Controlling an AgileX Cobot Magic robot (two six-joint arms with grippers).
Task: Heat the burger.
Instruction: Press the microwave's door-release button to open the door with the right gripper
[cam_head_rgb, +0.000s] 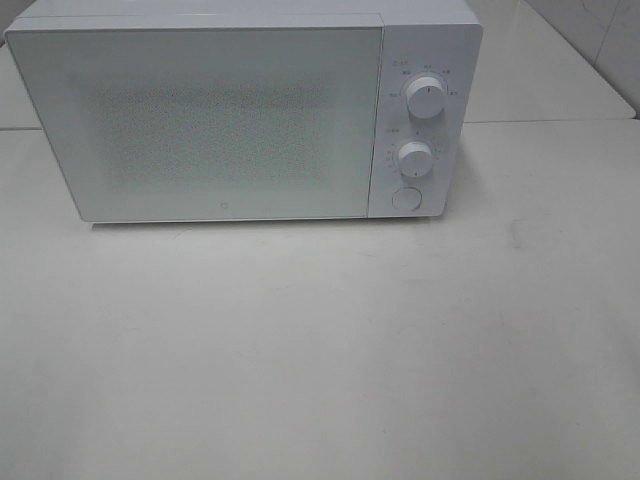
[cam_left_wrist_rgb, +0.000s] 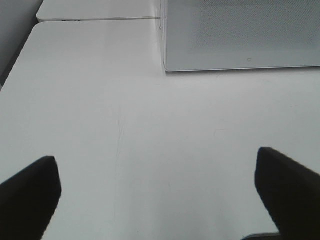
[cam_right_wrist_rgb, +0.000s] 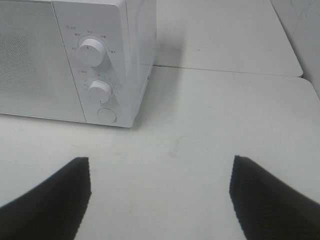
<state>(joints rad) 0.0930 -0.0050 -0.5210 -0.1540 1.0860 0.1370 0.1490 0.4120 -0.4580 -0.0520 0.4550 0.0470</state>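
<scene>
Logging left gripper (cam_left_wrist_rgb: 155, 157) wide open and empty over white table (cam_head_rgb: 300, 360), closed white microwave (cam_head_rgb: 200, 120) filling upper left to centre, knobs (cam_head_rgb: 425, 97) at its right, right gripper (cam_right_wrist_rgb: 159, 160) wide open, empty; cannot tell burger position.

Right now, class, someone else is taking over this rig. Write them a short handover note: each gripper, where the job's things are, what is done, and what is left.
The left gripper is open and empty, over the table facing the microwave.
The right gripper is open and empty, facing the control side.
The burger is in no view. The door is shut and too cloudy to see through, so it may or may not be inside.
Done: cannot tell from these views.
Left: probably find the burger first, then use the upper knob and lower knob.
</scene>
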